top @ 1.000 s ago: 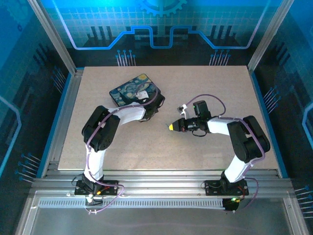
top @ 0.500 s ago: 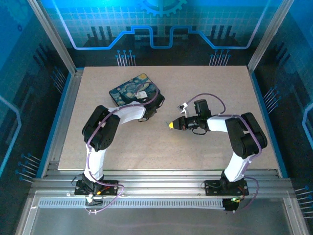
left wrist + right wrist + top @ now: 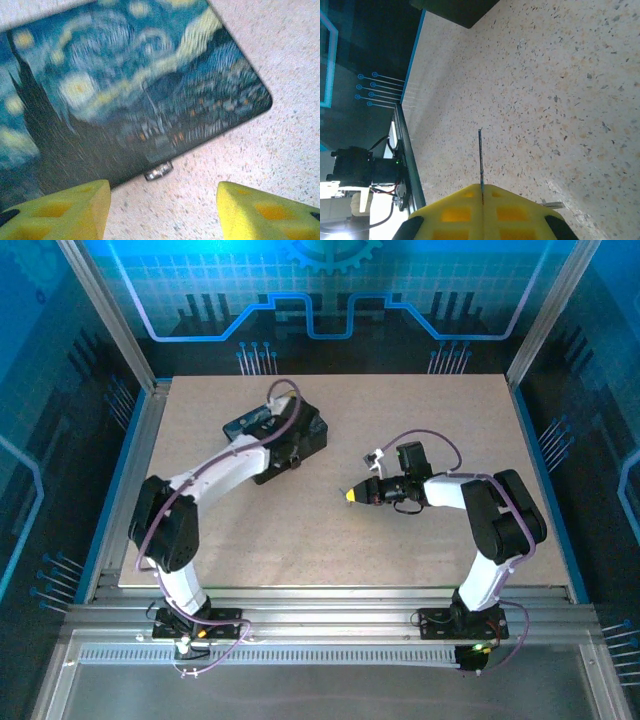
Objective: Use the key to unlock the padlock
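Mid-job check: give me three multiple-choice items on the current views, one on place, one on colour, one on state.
1. Where is the left gripper? A at the painted box; B at the near rail; C far right corner.
2. Colour of the fingers? A red; B yellow; C white.
3. The right gripper is: A wide open; B shut on the key; C holding a cloth.
Answers: 1A, the box lies just beyond its fingers; 2B, both wrist views show yellow; 3B, the thin key sticks out between pressed fingers.

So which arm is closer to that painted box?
Left. The left arm's fingers hang open just above the box, at its edge. The right arm's fingers, shut on the thin key, are well off to the box's right.
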Controlling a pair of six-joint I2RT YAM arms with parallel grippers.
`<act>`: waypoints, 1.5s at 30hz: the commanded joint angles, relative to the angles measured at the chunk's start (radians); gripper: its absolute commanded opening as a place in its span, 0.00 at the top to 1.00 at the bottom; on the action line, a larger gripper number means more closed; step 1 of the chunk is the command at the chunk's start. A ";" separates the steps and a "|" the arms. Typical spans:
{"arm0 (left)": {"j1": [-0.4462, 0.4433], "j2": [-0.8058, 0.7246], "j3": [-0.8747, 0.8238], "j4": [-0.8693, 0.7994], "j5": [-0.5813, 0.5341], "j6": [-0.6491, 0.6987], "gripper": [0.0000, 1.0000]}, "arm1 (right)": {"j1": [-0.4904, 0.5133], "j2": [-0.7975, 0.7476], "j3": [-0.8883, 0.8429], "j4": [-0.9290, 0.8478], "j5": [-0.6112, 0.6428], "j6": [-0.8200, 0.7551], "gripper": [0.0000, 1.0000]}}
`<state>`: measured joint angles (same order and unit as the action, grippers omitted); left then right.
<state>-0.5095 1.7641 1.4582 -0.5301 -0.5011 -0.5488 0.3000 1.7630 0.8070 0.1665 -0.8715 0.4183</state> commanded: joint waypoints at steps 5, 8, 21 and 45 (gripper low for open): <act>0.205 0.098 0.117 -0.043 0.194 0.207 0.35 | 0.031 -0.078 0.031 -0.048 0.013 -0.019 1.00; 0.257 0.166 0.142 -0.076 0.276 0.224 0.35 | 0.043 -0.101 0.021 -0.060 0.024 -0.022 1.00; 0.182 0.051 -0.202 -0.044 0.423 0.227 0.40 | 0.056 -0.153 0.017 -0.134 0.063 -0.036 1.00; -0.125 -0.306 -0.248 -0.280 0.391 0.102 0.41 | 0.039 -0.249 0.008 -0.221 0.107 -0.070 1.00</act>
<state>-0.5655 1.4784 1.1835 -0.7307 -0.1486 -0.3798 0.3420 1.5333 0.8158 -0.0372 -0.7696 0.3660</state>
